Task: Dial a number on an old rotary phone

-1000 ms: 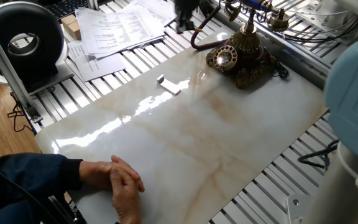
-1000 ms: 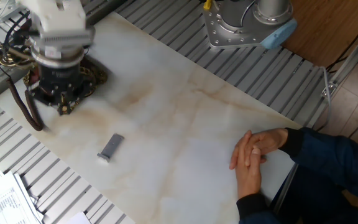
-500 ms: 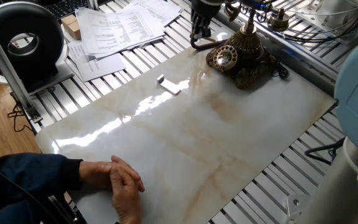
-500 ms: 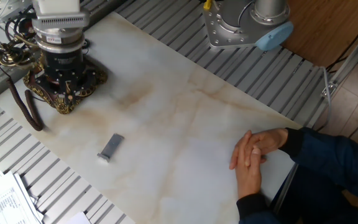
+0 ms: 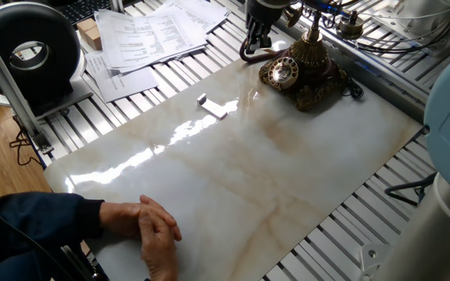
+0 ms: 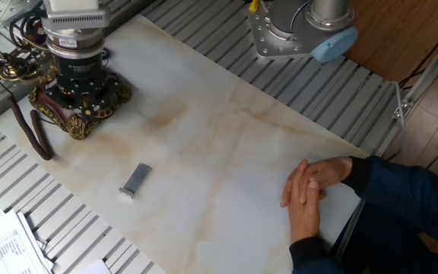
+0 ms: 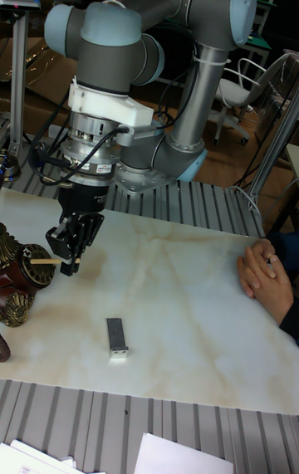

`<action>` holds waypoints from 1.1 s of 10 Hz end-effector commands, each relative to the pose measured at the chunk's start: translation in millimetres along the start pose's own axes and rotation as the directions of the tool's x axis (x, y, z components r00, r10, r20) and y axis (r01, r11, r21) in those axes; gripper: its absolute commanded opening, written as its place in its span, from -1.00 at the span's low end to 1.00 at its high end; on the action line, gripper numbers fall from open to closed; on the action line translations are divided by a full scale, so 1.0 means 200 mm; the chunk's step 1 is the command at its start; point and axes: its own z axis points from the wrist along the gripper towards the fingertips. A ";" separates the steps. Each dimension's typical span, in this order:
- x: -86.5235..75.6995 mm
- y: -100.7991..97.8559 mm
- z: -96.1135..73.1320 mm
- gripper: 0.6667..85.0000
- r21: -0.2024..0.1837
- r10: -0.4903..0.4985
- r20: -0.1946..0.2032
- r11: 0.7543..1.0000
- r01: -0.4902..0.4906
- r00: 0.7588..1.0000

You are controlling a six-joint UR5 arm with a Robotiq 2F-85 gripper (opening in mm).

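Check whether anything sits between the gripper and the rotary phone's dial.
Nothing visible does. The gripper holds a thin stick pointing at the rotary phone, and only bare marble lies around them. The small grey block lies well aside.

The old rotary phone (image 5: 301, 72) stands upright at the far right corner of the marble table. Its carved base is dark brown with brass trim, the round brass dial (image 5: 284, 72) faces up, tilted toward the near left.
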 end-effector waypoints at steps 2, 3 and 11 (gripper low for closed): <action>0.03 -0.02 -0.02 -0.97 0.009 -0.090 -0.029 0.996 0.090 0.996; 0.02 -0.03 -0.02 -0.97 0.013 -0.097 -0.021 0.995 0.098 0.995; 0.07 0.14 -0.03 -0.97 -0.036 -0.059 -0.033 0.998 0.057 0.998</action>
